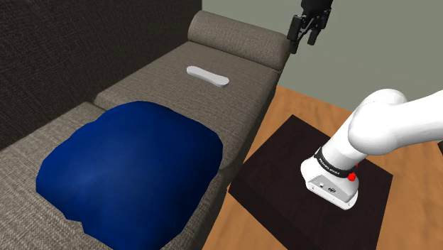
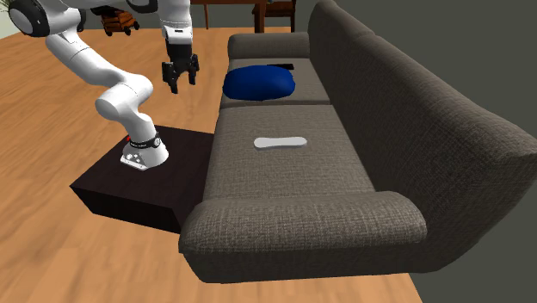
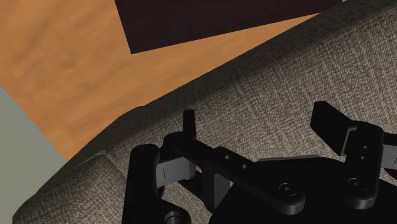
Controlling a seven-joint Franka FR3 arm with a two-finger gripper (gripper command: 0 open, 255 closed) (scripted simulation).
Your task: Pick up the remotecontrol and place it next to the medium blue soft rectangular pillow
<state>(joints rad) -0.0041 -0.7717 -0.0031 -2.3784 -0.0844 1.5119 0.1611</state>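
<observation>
Remote control (image 1: 206, 75): white, lying flat near the middle of one sofa (image 2: 284, 185) seat cushion, untouched. Blue pillow (image 1: 131, 167): on the adjoining cushion, well apart from the remote control. Tool (image 1: 310, 27): raised in the air above the armrest end, fingers apart, empty.
</observation>
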